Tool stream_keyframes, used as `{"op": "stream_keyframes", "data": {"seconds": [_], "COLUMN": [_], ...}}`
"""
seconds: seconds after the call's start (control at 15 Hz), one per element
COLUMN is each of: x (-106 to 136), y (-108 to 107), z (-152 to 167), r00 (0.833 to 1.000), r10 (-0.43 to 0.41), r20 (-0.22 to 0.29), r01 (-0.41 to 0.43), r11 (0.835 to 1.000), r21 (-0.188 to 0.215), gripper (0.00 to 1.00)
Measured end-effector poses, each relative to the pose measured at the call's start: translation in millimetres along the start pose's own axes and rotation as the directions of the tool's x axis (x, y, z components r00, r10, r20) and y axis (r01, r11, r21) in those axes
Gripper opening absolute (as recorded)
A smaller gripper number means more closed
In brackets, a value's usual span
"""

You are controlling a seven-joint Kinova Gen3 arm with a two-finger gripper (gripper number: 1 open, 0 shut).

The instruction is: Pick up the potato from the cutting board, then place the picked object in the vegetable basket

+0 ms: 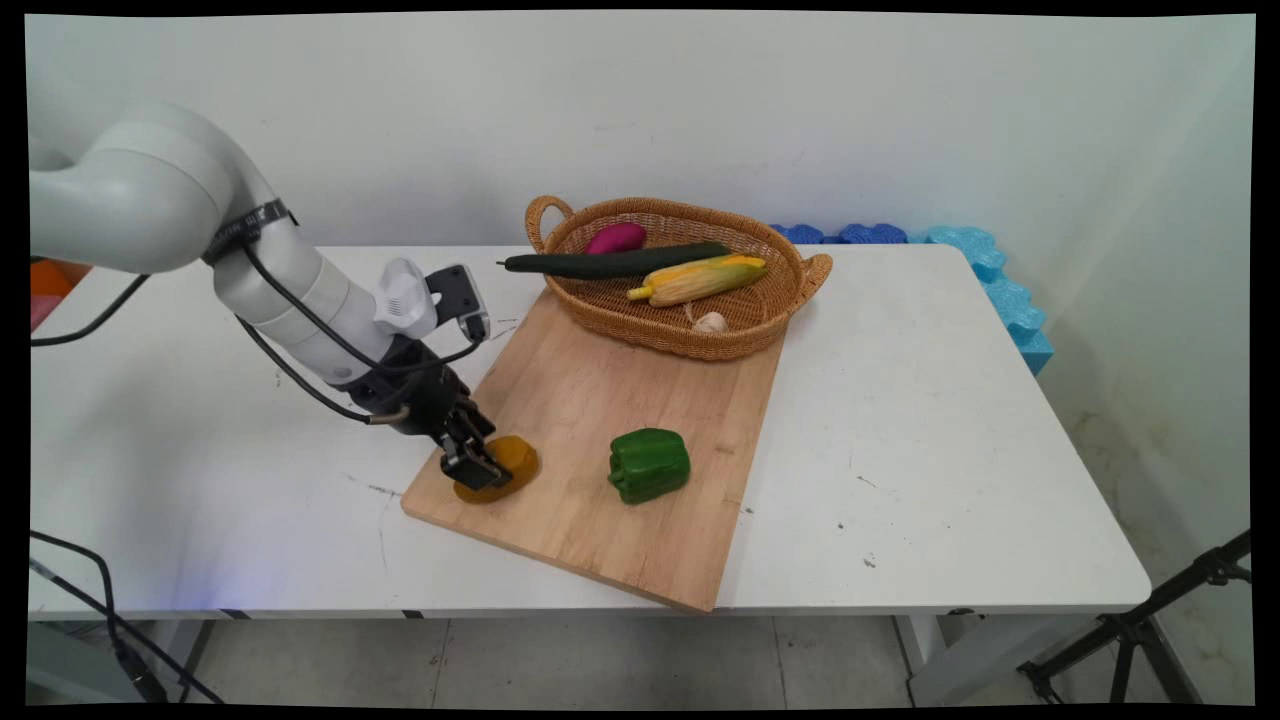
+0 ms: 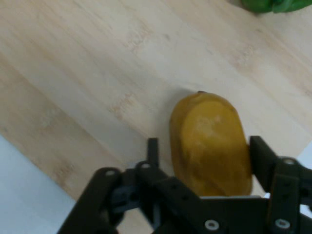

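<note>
An orange-yellow oval fruit [image 1: 514,458] [image 2: 209,141] lies on the near-left corner of a wooden cutting board [image 1: 600,400] [image 2: 97,73]. My gripper [image 1: 476,466] [image 2: 204,148] is lowered over it, open, with one finger on each side. In the hand view the right finger [image 2: 258,153] is against the fruit's side, and the left finger [image 2: 153,146] stands a small gap away from it. A green bell pepper [image 1: 649,464] [image 2: 273,5] rests on the board to the right of the fruit.
A wicker basket [image 1: 760,340] sits on the board's far end, holding a cucumber [image 1: 615,262], a corn cob [image 1: 700,278], a purple vegetable [image 1: 615,237] and garlic [image 1: 711,322]. Blue foam pieces [image 1: 1000,290] line the table's far right. A black tripod [image 1: 1140,625] stands on the floor.
</note>
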Motion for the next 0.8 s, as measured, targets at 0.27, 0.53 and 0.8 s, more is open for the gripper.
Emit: {"op": "stream_keyframes", "data": {"seconds": [0.27,0.53,0.8], "x": [-1.8,-0.1,12.6], "y": [0.3,-1.2,-5.9], "z": [4.3,0.3,-24.7], "r00": [1.000,0.999,0.996], "r10": [0.020,0.040,0.086], "r20": [0.004,-0.002,-0.020], "r01": [-0.020,-0.040,-0.086], "r11": [1.000,0.999,0.996], "r21": [0.003,0.007,0.002], "gripper": [0.00,0.00,0.00]}}
